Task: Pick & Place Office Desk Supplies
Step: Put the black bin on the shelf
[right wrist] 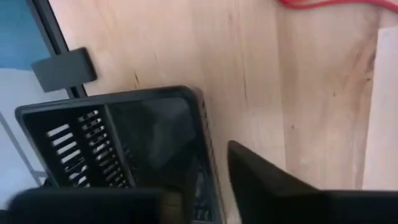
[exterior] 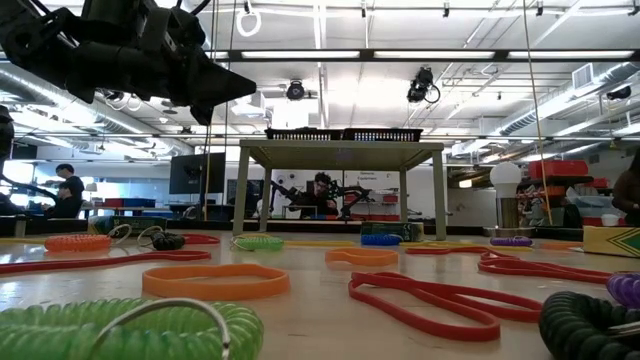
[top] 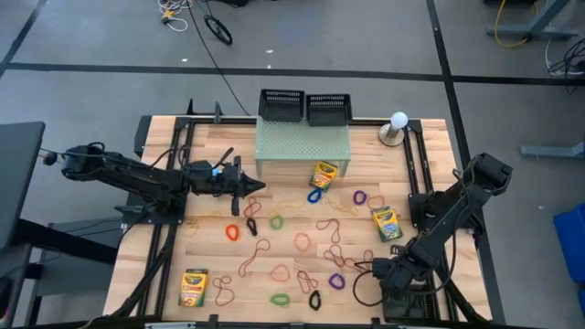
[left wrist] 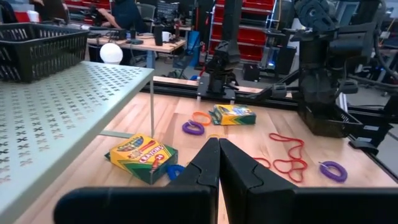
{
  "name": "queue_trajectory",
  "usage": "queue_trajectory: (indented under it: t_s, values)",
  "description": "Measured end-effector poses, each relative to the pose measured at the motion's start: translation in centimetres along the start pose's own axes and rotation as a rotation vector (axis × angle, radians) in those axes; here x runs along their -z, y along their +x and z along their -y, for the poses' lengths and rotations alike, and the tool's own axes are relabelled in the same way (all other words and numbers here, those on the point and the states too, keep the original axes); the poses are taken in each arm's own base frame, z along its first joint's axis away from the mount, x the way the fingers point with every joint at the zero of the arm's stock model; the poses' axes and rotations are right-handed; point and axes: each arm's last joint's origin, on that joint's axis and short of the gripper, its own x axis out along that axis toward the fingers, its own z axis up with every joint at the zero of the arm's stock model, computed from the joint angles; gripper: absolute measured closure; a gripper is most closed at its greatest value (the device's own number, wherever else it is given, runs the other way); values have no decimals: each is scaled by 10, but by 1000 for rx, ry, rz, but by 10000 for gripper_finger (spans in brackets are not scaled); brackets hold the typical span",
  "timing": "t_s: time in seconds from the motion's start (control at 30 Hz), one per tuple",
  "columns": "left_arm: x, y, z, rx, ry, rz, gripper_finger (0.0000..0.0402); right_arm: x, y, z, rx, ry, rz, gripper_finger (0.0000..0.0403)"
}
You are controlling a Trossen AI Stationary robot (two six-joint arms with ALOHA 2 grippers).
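Left gripper (top: 249,185) hangs above the wooden tabletop (top: 210,151) beside the pale green perforated riser (top: 302,142), fingers together, empty. Right gripper (top: 391,283) sits low at the near right corner over a black slotted tray (right wrist: 118,149) — its fingers slightly open, can't tell whether they're moving. Yellow-and-green crayon boxes (top: 324,174) and coloured rubber-band loops (top: 302,241) lie scattered across the tabletop — one box just in front of the riser.

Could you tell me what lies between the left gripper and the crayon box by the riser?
In the high view, only bare wood separates the left gripper from the crayon box.
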Motion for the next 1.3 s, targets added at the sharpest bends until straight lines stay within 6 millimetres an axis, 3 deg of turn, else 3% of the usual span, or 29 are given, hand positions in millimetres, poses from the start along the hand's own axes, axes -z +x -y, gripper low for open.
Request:
queue_trajectory:
  t_s: [0.13, 0.33, 0.43, 0.53, 0.7, 0.9, 1.13, 1.3]
  values:
    - [0, 0, -1, -32, -7, 3, 394, -9, -10, 0, -11, 23, 49, 389]
    - [0, 0, -4, -128, -8, 12, 394, -36, -53, 2, -27, 75, 239, 384]
    - [0, 0, -5, -148, 1, 12, 394, -60, -78, 15, -33, 132, 385, 393]
    - [0, 0, -5, -161, 17, 9, 394, -84, -88, 37, -21, 255, 457, 389]
    - [1, 0, -5, -162, 32, 0, 394, -122, -85, 77, 45, 516, 540, 389]
    - [3, 1, -5, -163, 30, -14, 394, -153, -85, 94, 6, 587, 679, 383]
    - [8, 4, -5, -165, 26, -35, 394, -165, -75, 113, 102, 544, 642, 348]
    - [9, 5, -6, -204, 13, -40, 394, -166, -81, 123, 149, 516, 619, 309]
